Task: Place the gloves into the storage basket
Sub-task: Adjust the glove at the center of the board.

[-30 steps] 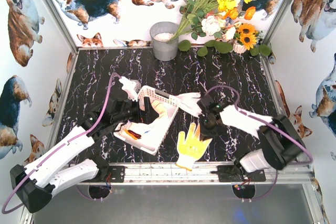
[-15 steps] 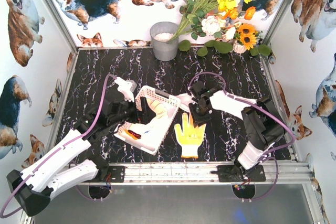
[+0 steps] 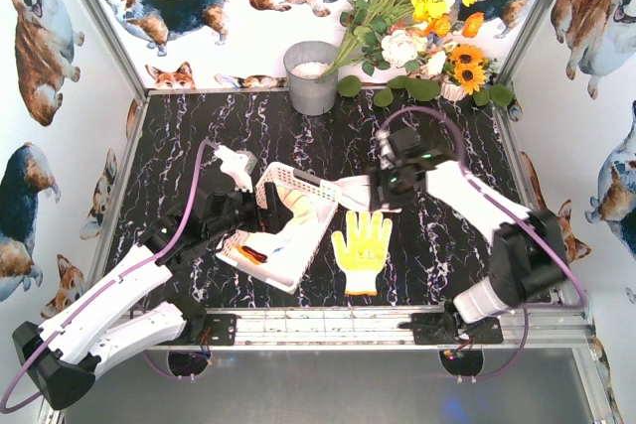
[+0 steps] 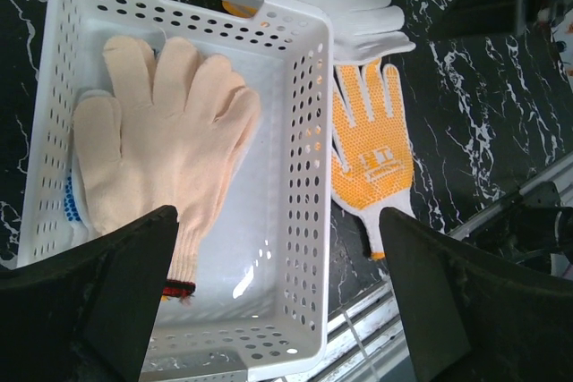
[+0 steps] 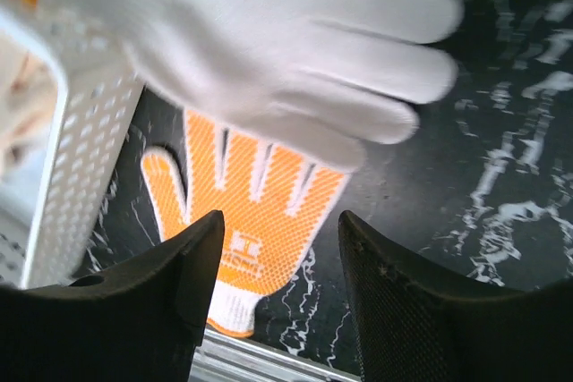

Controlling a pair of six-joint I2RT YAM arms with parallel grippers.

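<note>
White perforated plastic basket [image 4: 304, 176] sits left of centre, toward the near edge. A cream knit glove [image 4: 170, 131] lies inside it, over a blue-trimmed glove [image 4: 70, 201] (mostly buried). A plain white knit glove [image 5: 269, 33] lies at the basket's far-right corner, cuff mostly hidden at the rim; can't tell if it overlaps. Orange-dotted glove [image 3: 363, 245] lies flat just beside it, nearer the near edge. Both are probably limp and light, so pinch mid-palm or cuff and expect droop. Left gripper [image 4: 277, 216] is spread wide over the basket. Right gripper [image 5: 279, 221] is parted and empty above the white glove.
</note>
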